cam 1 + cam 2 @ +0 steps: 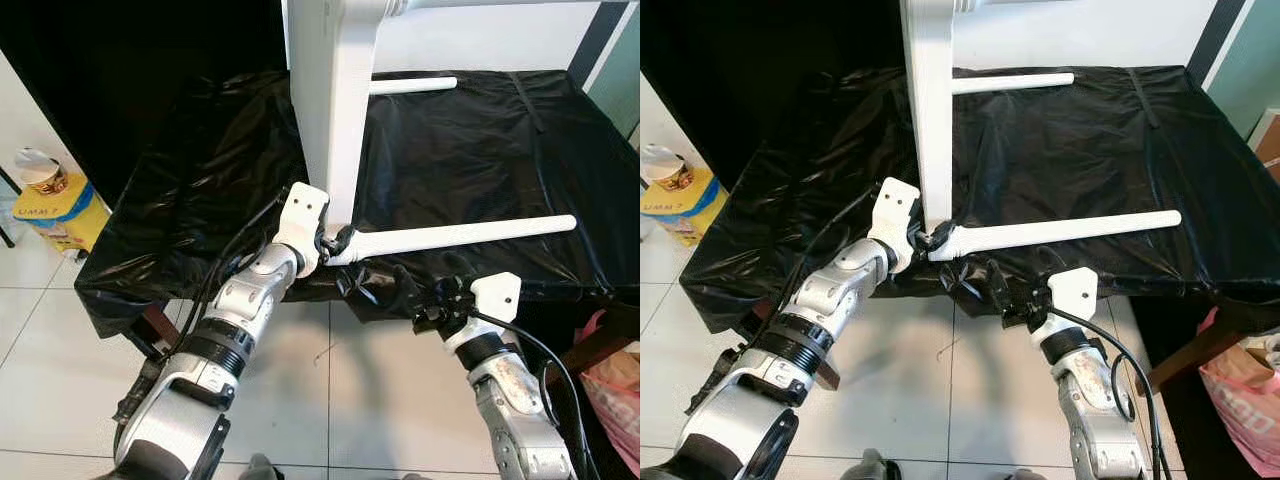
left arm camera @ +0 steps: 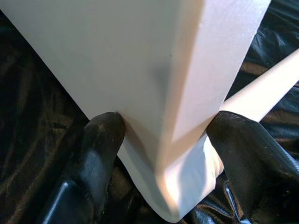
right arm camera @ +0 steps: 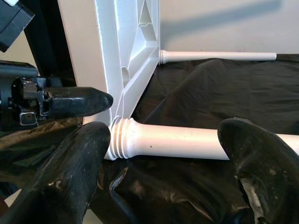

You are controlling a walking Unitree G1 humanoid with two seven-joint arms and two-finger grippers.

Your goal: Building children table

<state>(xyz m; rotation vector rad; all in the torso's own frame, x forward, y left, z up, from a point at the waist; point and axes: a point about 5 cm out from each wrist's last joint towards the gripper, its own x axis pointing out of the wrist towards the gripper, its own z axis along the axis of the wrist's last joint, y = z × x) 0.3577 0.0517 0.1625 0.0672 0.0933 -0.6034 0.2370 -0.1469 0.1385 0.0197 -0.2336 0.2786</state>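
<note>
Children's table top (image 1: 335, 110), white, stands on its edge on the bench (image 1: 480, 160), which is draped in black plastic sheet (image 1: 200, 170). Its lowest corner rests near the bench's front edge. Two white table legs are fitted to it and lie out over the sheet toward the robot's right: the near leg (image 1: 460, 236) runs along the front edge, the far leg (image 1: 412, 86) lies well back near the wall.

Left gripper (image 1: 332, 243) sits at that lowest corner, its fingers (image 2: 100, 154) open around the table top's edge, just where the near leg's ribbed end (image 3: 120, 138) joins the panel. Right gripper (image 1: 432, 300) hovers off the front edge of the bench, below the near leg; its fingers (image 3: 70, 172) are spread wide, short of the leg.

Tiled floor (image 1: 350, 400) lies bare between the two arms. A yellow box with a cup (image 1: 55, 200) stands by the bench's left end, and a pink bag (image 1: 615, 385) sits at the right.
</note>
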